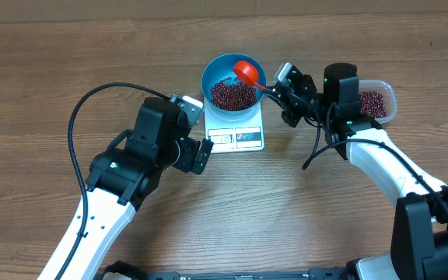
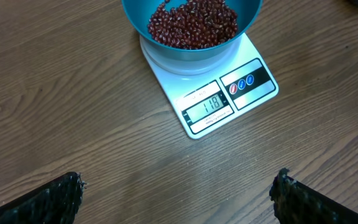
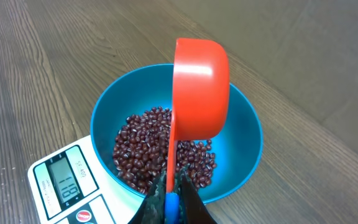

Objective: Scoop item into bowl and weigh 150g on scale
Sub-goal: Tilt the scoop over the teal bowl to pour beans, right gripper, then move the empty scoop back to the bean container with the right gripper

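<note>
**Right gripper clamped on scoop handle, scoop over bowl**

Right gripper: jaws closed tight on the thin handle of the red scoop. The handle runs up from between the fingertips. The cup is tipped on edge with its rounded back toward the wrist camera, so I cannot tell whether anything is in it. From overhead the scoop sits above the far-right part of the bowl's rim, raised and apart from the heap below.

Left gripper: jaws spread wide, nothing between them. It is parked high over the bare table, just beside the near-left corner of the scale. In its wrist view the two dark fingers show only at the bottom corners, with wood grain between them.

Beans: a loose maroon heap across the bottom of the blue bowl. They reach partway up its wall and stay well under the rim. The same heap shows in the left wrist and right wrist views.

Bowl: upright on the far end of the white scale.

Scale: flat on the table, its display and buttons on the near edge, uncovered. The display reads 118. The right wrist view shows the scale at lower left.

Clear tub: on the table to the right, beyond the right wrist, with more beans in it.
</note>
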